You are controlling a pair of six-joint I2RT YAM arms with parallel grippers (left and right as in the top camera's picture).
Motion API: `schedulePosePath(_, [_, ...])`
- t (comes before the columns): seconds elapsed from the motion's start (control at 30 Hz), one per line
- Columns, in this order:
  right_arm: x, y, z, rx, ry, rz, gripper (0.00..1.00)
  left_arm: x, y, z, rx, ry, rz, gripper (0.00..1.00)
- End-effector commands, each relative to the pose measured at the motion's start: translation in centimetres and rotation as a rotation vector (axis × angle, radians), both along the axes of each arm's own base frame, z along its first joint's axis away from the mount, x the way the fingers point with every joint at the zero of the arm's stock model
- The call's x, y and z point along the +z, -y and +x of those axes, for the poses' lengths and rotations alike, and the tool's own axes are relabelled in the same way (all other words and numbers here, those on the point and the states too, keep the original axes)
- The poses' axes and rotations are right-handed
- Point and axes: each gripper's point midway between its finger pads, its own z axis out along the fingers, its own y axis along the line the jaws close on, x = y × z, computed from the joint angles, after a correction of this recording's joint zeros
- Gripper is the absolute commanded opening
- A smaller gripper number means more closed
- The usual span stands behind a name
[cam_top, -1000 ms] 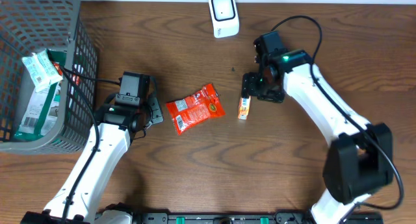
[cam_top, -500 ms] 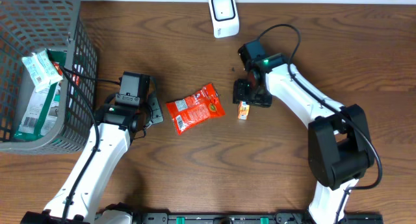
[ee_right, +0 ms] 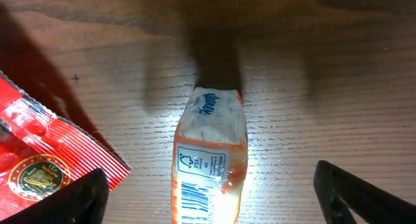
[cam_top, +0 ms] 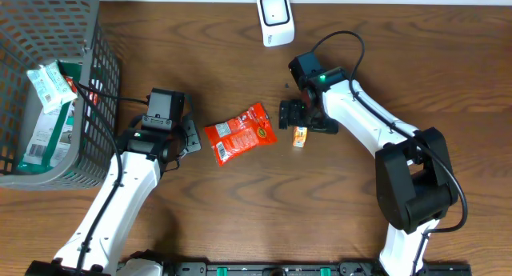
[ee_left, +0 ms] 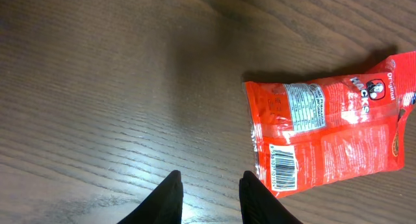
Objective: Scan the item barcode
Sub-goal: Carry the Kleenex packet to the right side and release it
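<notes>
A small orange packet (cam_top: 300,136) with a barcode label lies flat on the wooden table. In the right wrist view the packet (ee_right: 209,152) sits centred between the wide-spread fingers of my right gripper (ee_right: 211,201), which is open and touches nothing. A red snack bag (cam_top: 240,133) lies left of the packet, and the left wrist view shows its barcode side up (ee_left: 325,136). My left gripper (ee_left: 211,198) hovers over bare wood just left of the bag, its jaws a little apart with nothing between them. The white scanner (cam_top: 274,18) stands at the table's back edge.
A grey mesh basket (cam_top: 100,76) holding several packaged goods fills the far left corner. The right arm's cable (cam_top: 352,38) loops above its wrist. A corner of the red bag (ee_right: 45,146) lies close to the right gripper's left finger.
My right gripper has moved left over the orange packet and spread its jaws wider. The left arm, the red bag and the packet have not moved.
</notes>
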Motion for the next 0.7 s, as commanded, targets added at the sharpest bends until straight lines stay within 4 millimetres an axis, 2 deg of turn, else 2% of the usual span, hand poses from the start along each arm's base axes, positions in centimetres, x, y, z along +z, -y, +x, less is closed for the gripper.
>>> schedulePosePath(0.0, [-0.02, -0.25, -0.14, 0.006, -0.003, -0.015, 0.76, -0.81, -0.40, -0.36, -0.004, -0.023, 0.022, 0.31])
schedulePosePath(0.07, [-0.04, -0.38, -0.33, 0.011, -0.007, -0.017, 0.67, -0.81, -0.39, -0.36, -0.004, -0.023, 0.021, 0.31])
schedulePosePath(0.17, [-0.06, -0.40, -0.50, 0.019, -0.006, -0.033, 0.62, -0.83, -0.40, -0.40, -0.004, -0.025, 0.022, 0.32])
schedulePosePath(0.2, [-0.08, -0.18, -0.48, 0.020, 0.001, -0.053, 0.54, -0.84, -0.40, -0.42, -0.004, -0.025, 0.022, 0.32])
schedulePosePath(0.27, [-0.08, -0.19, -0.47, 0.022, 0.004, -0.058, 0.47, -0.84, -0.40, -0.42, -0.004, -0.025, 0.022, 0.32])
schedulePosePath(0.5, [-0.16, -0.21, -0.57, 0.029, 0.010, -0.075, 0.36, -0.84, -0.40, -0.42, -0.004, -0.025, 0.022, 0.36])
schedulePosePath(0.57, [-0.18, 0.06, -0.51, 0.029, 0.016, -0.094, 0.25, -0.84, -0.40, -0.42, -0.004, -0.025, 0.022, 0.37])
schedulePosePath(0.67, [-0.17, 0.27, -0.47, 0.027, 0.019, -0.105, 0.23, -0.84, -0.41, -0.42, -0.004, -0.025, 0.022, 0.36])
